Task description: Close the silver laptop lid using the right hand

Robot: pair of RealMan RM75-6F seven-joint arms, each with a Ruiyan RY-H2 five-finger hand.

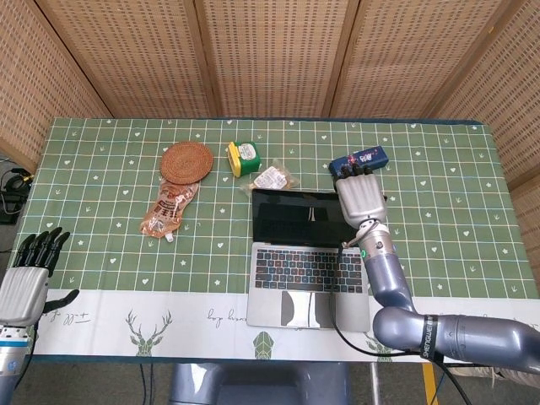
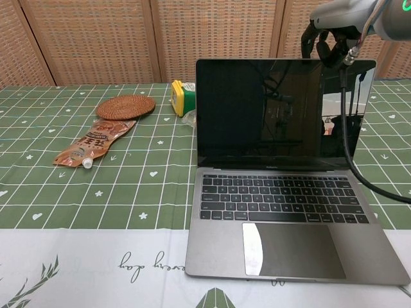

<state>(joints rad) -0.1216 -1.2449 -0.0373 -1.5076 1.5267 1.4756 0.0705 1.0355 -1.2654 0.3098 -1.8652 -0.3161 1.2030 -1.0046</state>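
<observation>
The silver laptop (image 1: 310,257) stands open near the front middle of the table, its grey base on the white strip of the cloth and its dark screen upright, facing the robot. In the chest view the lid (image 2: 284,114) rises almost vertical above the black keyboard (image 2: 280,198) and the wide trackpad (image 2: 292,250).

The right hand (image 1: 361,197) sits at the lid's top right corner, palm turned down. Its fingers (image 1: 350,172) lie side by side, pointing away from the robot and reaching past the top edge — from the chest view its dark fingertips (image 2: 329,50) hang just behind and above that edge. Whether they press on the lid cannot be told; the hand holds nothing.

The left hand (image 1: 28,278) hovers off the front left corner of the table, fingers apart, nothing in it.

Just behind the laptop lie a small clear-wrapped snack (image 1: 272,178) and a yellow-and-green box (image 1: 243,158). A blue rectangular packet (image 1: 359,159) lies right beside the right hand's fingertips. Farther left are a round woven rattan coaster (image 1: 186,160) and, near it, an orange-brown spouted pouch (image 1: 170,208). All rest on the green checked tablecloth (image 1: 101,194).
</observation>
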